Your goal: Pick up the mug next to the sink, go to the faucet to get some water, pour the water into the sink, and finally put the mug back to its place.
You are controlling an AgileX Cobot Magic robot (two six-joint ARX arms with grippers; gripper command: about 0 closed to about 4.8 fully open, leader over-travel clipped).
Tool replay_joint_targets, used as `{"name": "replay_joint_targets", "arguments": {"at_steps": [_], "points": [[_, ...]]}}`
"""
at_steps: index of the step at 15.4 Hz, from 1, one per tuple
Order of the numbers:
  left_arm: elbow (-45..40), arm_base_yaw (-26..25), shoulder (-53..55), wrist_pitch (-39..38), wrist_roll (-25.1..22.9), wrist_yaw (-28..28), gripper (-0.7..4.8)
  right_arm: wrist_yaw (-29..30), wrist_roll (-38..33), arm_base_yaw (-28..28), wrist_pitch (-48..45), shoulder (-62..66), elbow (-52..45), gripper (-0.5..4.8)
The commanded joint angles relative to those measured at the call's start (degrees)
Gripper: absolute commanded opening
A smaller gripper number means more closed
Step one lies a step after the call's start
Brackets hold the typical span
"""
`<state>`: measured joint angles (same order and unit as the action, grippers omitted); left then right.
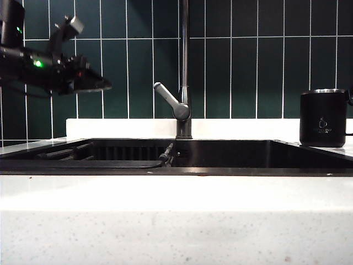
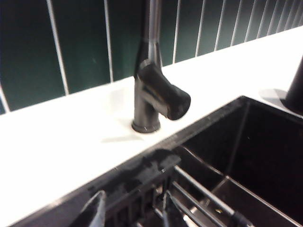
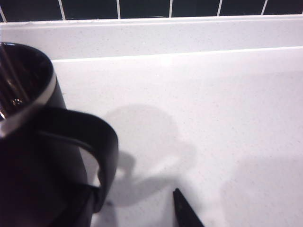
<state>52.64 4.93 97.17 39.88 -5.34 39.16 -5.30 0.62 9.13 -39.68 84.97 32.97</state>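
Observation:
The black mug [image 1: 323, 117] with a silver rim stands on the white counter right of the sink [image 1: 220, 152]. In the right wrist view the mug [image 3: 28, 142] is close, with its handle [image 3: 97, 142] toward my right gripper [image 3: 137, 215]. The gripper is open; one fingertip [image 3: 185, 210] shows beside the handle, apart from it, and the other is lost against the dark mug. The faucet [image 1: 185, 66] rises behind the sink with its lever [image 1: 172, 102] angled left. My left gripper [image 1: 94, 83] hangs open and empty above the sink's left end, facing the faucet [image 2: 147, 109].
A dark slatted rack [image 2: 203, 194] lies in the sink's left part, under the left gripper's fingers [image 2: 97, 210]. The rack's end [image 1: 164, 156], with its rods, rests in the basin. A white ledge [image 1: 121, 128] and dark green tiled wall [image 1: 265, 55] stand behind. The counter's front edge [image 1: 176, 193] is near.

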Motion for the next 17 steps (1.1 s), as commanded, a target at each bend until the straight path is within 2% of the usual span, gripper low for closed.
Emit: {"name": "replay_joint_targets", "arguments": {"at_steps": [1,6,11,14,15,17], "points": [[0.2,0.5,1.0,2.6,0.2,1.0,1.52,2.6,-0.2,-0.1,-1.6,1.2,1.8,2.25],[2.0,1.0,3.5,3.5,1.3,1.1,1.52,2.6,-0.2,-0.2,-3.2,4.9,4.1,2.25],[7.0,1.4,6.5,1.9,2.8,3.7,1.52,2.4,-0.1,-0.1,-5.2,9.0,6.6,2.17],[9.1,2.2,7.3,0.9,2.8,3.7,1.52,2.4,-0.1,-0.1,-5.7,9.7,7.3,0.69],[9.2,2.3,7.4,0.9,2.8,3.7,1.52,2.3,-0.1,-0.1,-5.7,9.7,7.3,0.47],[9.2,2.6,7.5,0.8,2.8,4.2,1.52,2.3,-0.1,-0.1,-5.7,9.7,7.3,0.39]]}}
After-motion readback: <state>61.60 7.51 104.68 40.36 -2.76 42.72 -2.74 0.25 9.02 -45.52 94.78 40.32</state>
